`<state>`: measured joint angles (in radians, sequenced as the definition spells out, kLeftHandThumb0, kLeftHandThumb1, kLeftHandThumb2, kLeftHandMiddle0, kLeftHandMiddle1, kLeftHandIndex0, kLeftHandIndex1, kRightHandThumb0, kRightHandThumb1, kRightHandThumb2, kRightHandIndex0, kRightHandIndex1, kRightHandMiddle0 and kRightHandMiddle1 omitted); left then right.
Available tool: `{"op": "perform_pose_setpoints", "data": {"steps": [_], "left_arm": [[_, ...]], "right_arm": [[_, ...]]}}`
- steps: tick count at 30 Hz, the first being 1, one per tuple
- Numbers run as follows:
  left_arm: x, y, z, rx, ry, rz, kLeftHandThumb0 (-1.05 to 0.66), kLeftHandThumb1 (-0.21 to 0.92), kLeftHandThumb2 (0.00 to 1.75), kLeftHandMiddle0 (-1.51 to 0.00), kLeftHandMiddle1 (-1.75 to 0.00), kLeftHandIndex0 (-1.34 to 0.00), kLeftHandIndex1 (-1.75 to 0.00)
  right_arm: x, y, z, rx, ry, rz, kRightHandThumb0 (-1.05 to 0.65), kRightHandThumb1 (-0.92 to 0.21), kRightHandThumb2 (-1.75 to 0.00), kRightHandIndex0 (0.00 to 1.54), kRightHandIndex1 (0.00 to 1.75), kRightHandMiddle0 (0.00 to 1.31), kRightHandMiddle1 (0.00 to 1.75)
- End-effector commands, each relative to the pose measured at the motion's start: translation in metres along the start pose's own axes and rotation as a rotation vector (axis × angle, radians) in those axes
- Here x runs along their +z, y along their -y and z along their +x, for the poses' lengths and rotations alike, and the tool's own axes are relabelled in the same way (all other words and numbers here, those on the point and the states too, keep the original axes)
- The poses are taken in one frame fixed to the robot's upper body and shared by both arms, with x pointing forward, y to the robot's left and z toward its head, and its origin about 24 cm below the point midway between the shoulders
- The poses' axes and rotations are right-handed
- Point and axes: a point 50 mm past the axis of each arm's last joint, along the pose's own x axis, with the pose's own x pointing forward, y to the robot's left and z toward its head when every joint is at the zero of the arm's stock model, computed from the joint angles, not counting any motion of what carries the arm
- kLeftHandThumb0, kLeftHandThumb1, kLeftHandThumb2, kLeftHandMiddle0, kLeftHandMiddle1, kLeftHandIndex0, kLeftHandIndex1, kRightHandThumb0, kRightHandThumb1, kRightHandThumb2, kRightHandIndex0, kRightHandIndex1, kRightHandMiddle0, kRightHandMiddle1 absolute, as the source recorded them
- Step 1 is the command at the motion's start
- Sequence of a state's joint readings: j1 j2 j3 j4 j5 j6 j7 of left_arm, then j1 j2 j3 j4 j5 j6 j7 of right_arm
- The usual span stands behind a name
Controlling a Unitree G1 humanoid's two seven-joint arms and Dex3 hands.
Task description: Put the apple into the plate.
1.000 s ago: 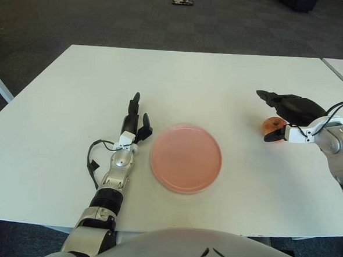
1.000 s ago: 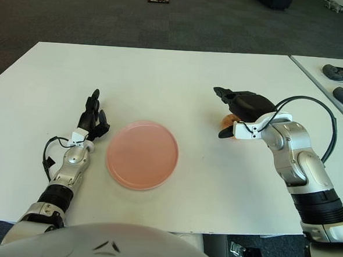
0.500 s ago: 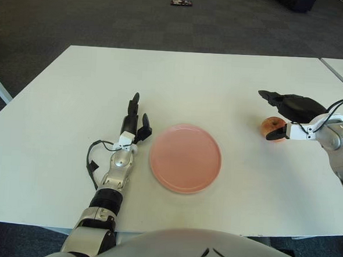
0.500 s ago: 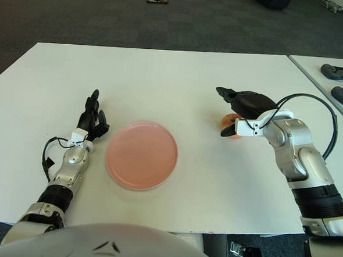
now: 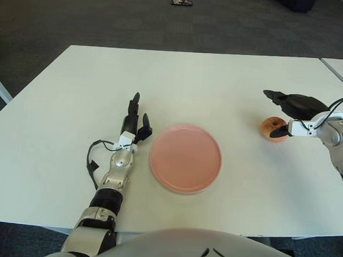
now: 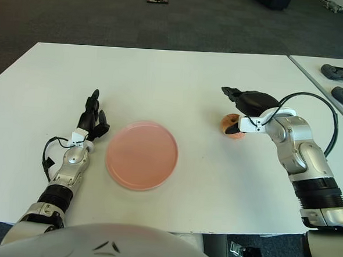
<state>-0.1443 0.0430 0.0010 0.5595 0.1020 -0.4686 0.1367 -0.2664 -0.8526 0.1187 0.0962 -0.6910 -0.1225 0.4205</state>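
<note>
A reddish apple (image 5: 272, 128) sits on the white table (image 5: 186, 77), right of the pink plate (image 5: 185, 158). My right hand (image 5: 284, 111) is just right of and over the apple, fingers spread; two reach out above it and the thumb (image 5: 279, 133) hovers over its right part, not closed on it. The plate is bare. My left hand (image 5: 132, 119) shows left of the plate with its fingers straight and nothing in it.
A second white table (image 6: 331, 86) stands at the far right with two dark devices (image 6: 341, 73) on it. A small dark object (image 5: 182, 2) lies on the carpet beyond the table.
My right hand has drawn back to the right, uncovering more of the apple. The apple, the plate and the left hand have stayed where they were.
</note>
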Motion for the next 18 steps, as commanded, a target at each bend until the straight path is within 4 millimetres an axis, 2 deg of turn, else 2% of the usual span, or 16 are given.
{"op": "perform_pose_setpoints", "data": {"steps": [1, 12, 18], "left_arm": [[-0.017, -0.002, -0.011, -0.005, -0.088, 0.020, -0.78, 0.92, 0.99, -0.09, 0.00, 0.00, -0.24], [-0.017, -0.003, -0.010, 0.003, -0.093, 0.014, -0.77, 0.92, 0.98, -0.09, 0.00, 0.00, -0.26], [-0.017, -0.004, -0.010, -0.003, -0.091, 0.014, -0.77, 0.92, 0.98, -0.09, 0.00, 0.00, -0.26]], "right_arm": [[-0.006, 0.002, 0.003, -0.019, -0.012, -0.019, -1.05, -0.92, -0.07, 0.00, 0.00, 0.00, 0.00], [-0.026, -0.016, 0.014, -0.036, -0.036, 0.009, -1.05, -0.92, -0.06, 0.00, 0.00, 0.00, 0.00], [-0.028, -0.017, 0.016, -0.043, -0.026, 0.006, -1.05, -0.92, -0.07, 0.00, 0.00, 0.00, 0.00]]}}
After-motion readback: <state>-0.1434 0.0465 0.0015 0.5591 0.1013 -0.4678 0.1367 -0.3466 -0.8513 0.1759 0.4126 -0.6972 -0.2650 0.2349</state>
